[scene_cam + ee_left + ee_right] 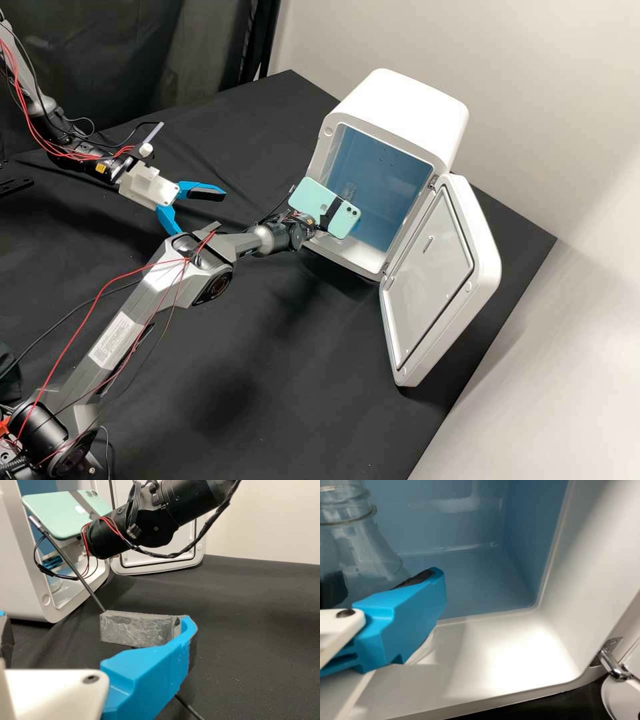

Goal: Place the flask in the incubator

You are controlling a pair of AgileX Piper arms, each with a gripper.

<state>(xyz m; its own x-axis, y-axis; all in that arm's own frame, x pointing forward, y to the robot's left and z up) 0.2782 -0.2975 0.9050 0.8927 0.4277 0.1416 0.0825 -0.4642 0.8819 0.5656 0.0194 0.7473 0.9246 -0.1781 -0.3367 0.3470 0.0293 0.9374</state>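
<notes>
Flask (355, 540) inside incubator (400, 113), clasped at cone between right pincer (380, 582) fingers. Door (440, 280) swung wide. Left pincer (200, 213) spread, over bench (300, 373), near right arm's elbow.

One flask (356, 547), one incubator (400, 113) (door open), two arms (133, 313)

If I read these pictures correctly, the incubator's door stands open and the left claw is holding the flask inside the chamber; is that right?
Not quite: it is the right claw that holds the flask inside the incubator, as the right wrist view shows. The door does stand open.
</notes>
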